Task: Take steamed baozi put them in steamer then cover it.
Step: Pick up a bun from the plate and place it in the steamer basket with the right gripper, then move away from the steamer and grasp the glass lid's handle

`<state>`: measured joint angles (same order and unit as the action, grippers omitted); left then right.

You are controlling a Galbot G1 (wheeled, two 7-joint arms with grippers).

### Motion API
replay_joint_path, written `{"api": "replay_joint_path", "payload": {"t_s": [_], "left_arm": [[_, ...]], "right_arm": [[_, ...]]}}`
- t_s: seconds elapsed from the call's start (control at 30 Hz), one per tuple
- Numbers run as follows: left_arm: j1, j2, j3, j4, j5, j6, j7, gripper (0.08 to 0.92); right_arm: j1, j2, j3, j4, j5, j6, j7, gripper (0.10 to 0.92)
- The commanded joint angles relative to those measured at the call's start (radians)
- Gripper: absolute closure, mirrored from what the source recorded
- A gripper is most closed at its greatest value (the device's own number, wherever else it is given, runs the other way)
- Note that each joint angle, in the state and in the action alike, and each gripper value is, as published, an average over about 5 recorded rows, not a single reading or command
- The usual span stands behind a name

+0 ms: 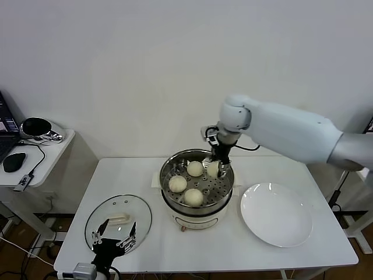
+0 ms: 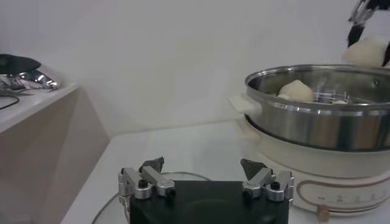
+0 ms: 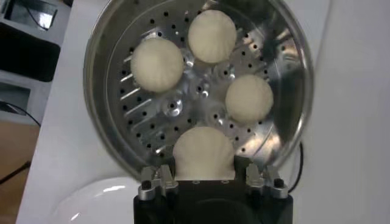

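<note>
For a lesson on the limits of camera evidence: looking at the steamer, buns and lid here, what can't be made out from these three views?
- Whether the fourth baozi touches the tray: right wrist view, right gripper covers its underside.
- Steamer interior: left wrist view, the wall hides most of it.
- Cover handle: head view, left gripper overlaps it.
- Plate: right wrist view, cut by the edge.

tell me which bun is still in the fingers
The bun at the steamer's right rear edge, held by the right gripper above the tray. The other three buns already sit on the tray, untouched.
</note>
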<state>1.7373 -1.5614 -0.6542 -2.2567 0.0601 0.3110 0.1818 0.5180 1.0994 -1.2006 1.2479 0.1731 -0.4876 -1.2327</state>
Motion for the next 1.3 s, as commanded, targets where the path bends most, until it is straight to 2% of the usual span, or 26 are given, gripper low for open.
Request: {"api": "replay_joint_path", "payload": {"t_s": [0.03,0.43,0.7,0.9,1.03,1.17,1.3], "left_arm": [[0.001,-0.004,0.005,0.009,0.000,-0.002,-0.001,0.177],[-0.004,-0.009,0.008,0.021,0.003,-0.002,0.000,0.177],[-0.006,-0.010,0.006,0.034,0.004,-0.002,0.000,0.177],[-0.012,-0.012,0.005,0.043,-0.003,0.000,0.004,0.177],[-0.015,-0.009,0.004,0.045,-0.041,0.005,-0.004,0.177],[-0.018,-0.007,0.001,0.039,-0.094,0.017,-0.016,0.177],[-0.013,-0.001,0.005,0.030,-0.097,0.032,0.007,0.177]], "right_arm": [[-0.074,0.065,-0.015,-0.059,-0.034,-0.023,0.036,0.440],[-0.142,0.043,0.038,-0.080,-0.061,-0.019,0.077,0.424],[-0.133,-0.030,0.094,-0.038,-0.038,-0.016,0.085,0.230],[-0.107,-0.187,0.266,0.063,0.031,-0.005,0.061,0.203],[-0.187,-0.285,0.469,0.138,0.100,0.002,0.160,0.203],[-0.303,-0.407,0.617,0.224,0.213,0.058,0.357,0.203],[-0.555,-0.521,0.859,0.327,0.291,0.099,0.520,0.203]]}}
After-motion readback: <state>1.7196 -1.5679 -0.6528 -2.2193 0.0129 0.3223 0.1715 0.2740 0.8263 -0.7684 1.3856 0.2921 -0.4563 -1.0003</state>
